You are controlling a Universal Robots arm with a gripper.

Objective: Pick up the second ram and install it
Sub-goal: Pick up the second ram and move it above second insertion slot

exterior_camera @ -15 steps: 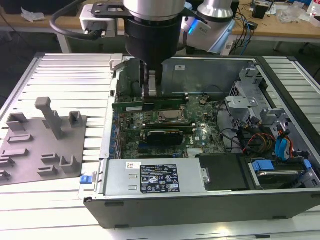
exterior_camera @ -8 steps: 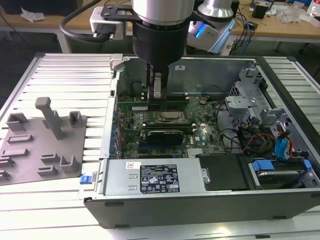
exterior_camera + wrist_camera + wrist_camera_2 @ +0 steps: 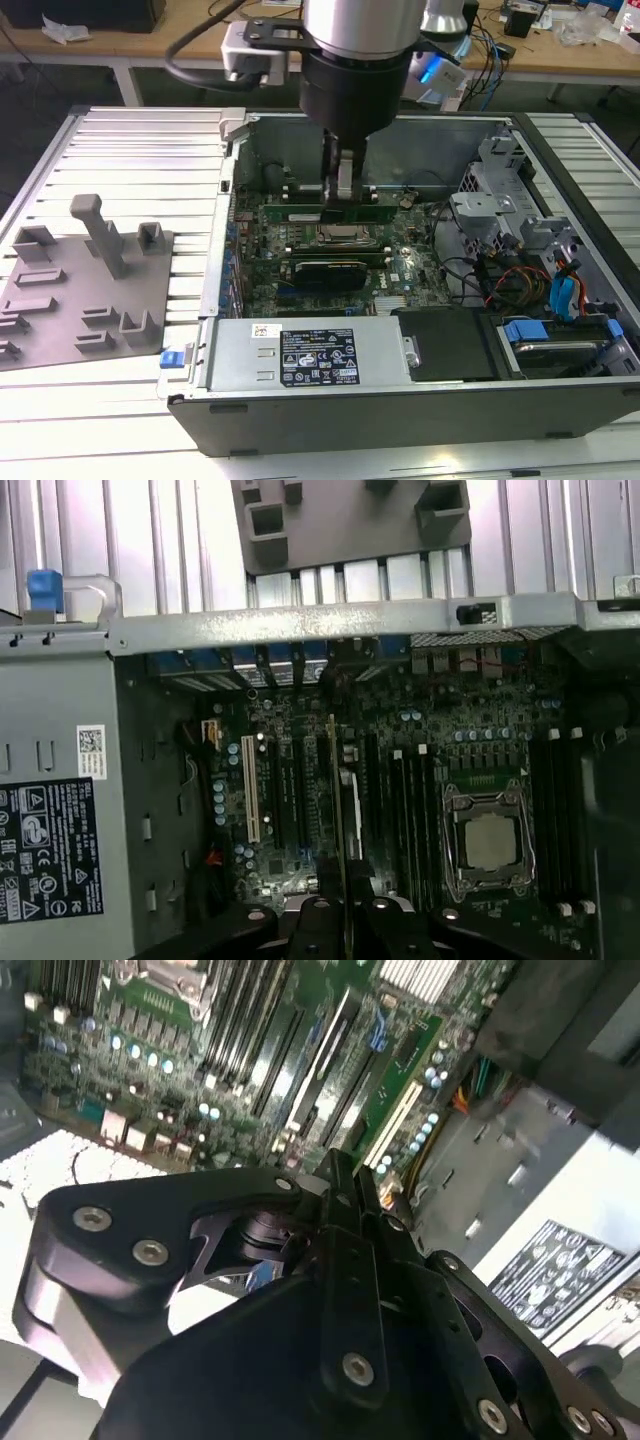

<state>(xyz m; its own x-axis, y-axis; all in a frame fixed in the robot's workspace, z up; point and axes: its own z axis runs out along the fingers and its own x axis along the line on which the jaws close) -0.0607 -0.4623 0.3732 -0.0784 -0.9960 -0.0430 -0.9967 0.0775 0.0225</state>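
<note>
Your gripper hangs above the open case, which lies on its side on the slatted desk. The fingers are closed down to a narrow gap and clamp the ram at about the middle of its length.

In the exterior view, you will see the ram held on edge and level. Its long side runs from that view's left to its right. It sits high over the motherboard, over the slots on the socket's near side, toward the camera. Its lower edge is hanging well clear of the slots.

In the first wrist view, the ram shows edge-on as a thin strip coming out of the gripper. The socket lies off to one side of it, with long dark slots between the two.

In the second wrist view, the gripper shows its fingers drawn close together above the board. The ram itself is hard to make out there.

Other items noted:
- **Block:** a black block sits just beside the socket, on its near side.
- **Power supply:** the power supply fills the near corner of the case.
- **Tray:** a grey moulded tray rests on the desk, well apart from the case, at the exterior view's left.
</note>
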